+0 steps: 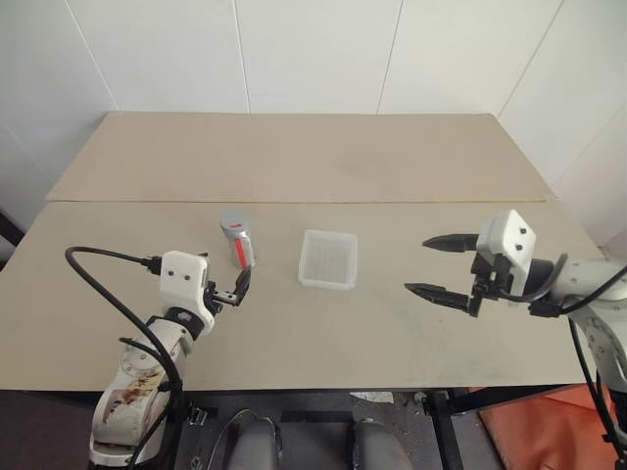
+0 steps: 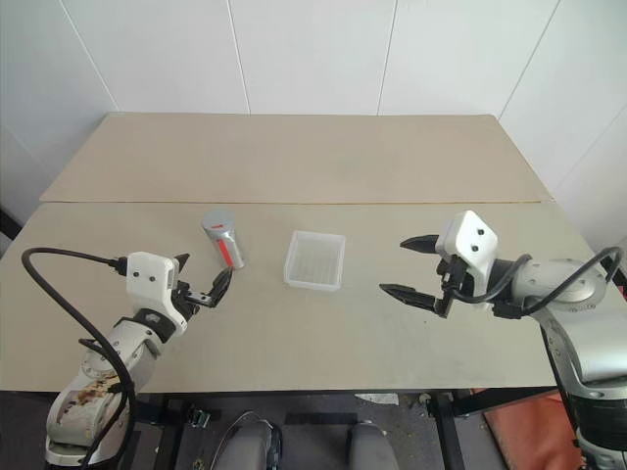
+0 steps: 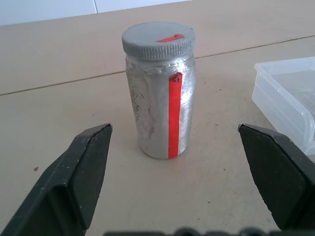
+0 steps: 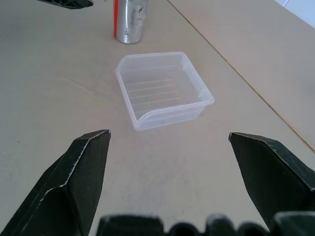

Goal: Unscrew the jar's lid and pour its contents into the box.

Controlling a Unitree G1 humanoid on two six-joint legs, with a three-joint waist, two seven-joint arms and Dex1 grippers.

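The silvery-grey jar point(image 1: 238, 245) stands upright on the table, a red stripe down its side, left of the box. Its grey lid point(image 3: 158, 40) is on top, also marked red. The contents are hidden inside. The box point(image 1: 328, 258), a translucent white tray, lies empty at the table's middle. My left gripper point(image 1: 235, 286) is open just in front of the jar, level with it, its fingers point(image 3: 83, 167) wide on either side and short of touching. My right gripper point(image 1: 419, 264) hangs open over the table to the right of the box, pointing toward it.
The table point(image 1: 294, 157) is two tan boards joined by a seam behind the jar and box. White walls close it in at the back and sides. A black cable loops from my left wrist point(image 1: 98, 259).
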